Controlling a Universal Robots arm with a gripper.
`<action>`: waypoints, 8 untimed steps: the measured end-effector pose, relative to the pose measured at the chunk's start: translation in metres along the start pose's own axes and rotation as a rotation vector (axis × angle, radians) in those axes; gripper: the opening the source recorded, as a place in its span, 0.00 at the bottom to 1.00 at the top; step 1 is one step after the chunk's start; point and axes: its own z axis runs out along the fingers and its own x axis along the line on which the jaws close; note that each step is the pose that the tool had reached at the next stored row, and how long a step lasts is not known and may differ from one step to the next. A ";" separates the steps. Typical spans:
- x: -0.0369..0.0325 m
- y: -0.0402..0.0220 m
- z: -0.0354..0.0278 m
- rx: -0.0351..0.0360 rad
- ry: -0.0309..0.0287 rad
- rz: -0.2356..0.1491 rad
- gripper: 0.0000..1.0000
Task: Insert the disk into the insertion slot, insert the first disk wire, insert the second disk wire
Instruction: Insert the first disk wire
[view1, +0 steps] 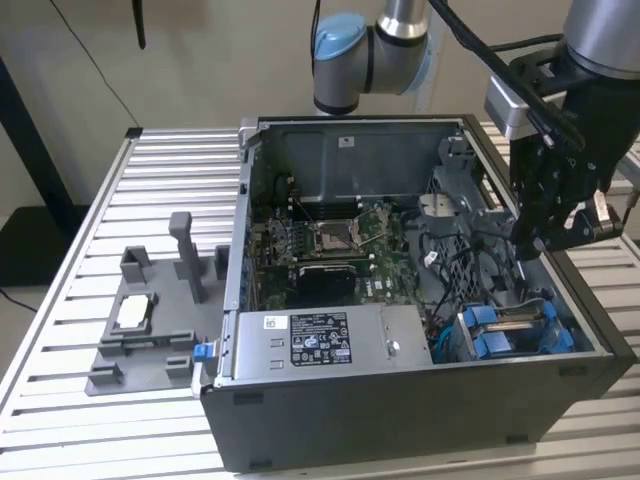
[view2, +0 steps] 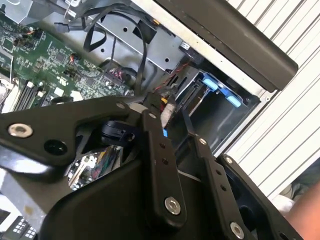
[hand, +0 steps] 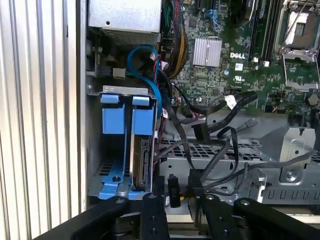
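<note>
Blue plastic is showing me where the disk (hand: 142, 165) is sitting: it is seated in the insertion slot (hand: 92, 150), below my claw (view1: 545, 228) and slightly toward the front wall of the computer case (view1: 400, 400). So I am judging the first step done and the wire work in hand. In the first wrist view the disk's socket edge is facing toward me and looking bare.

I am hanging over the drive corner, and a black connector with red and yellow leads (view2: 166, 106) is lying right at my claw's tip in the second wrist view. I cannot tell whether my claw is closed on it or merely beside it.

To do this well, I am thinking about three things. I am wanting the plug's long side running parallel to the socket edge under me before any push. I am wanting the descent straight, because the loose black cables (hand: 220, 150) are crowding in just beside my claw and could snag or drag the plug off line. I am also keeping pressure gentle, since a skewed plug would likely jam against the blue frame.
</note>
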 end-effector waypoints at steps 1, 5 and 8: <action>0.0000 0.0000 0.0001 -0.0014 -0.0003 0.000 0.24; 0.0000 -0.0002 0.0002 -0.0084 -0.0008 0.001 0.19; 0.0004 -0.0013 0.0005 -0.0284 -0.0016 0.003 0.19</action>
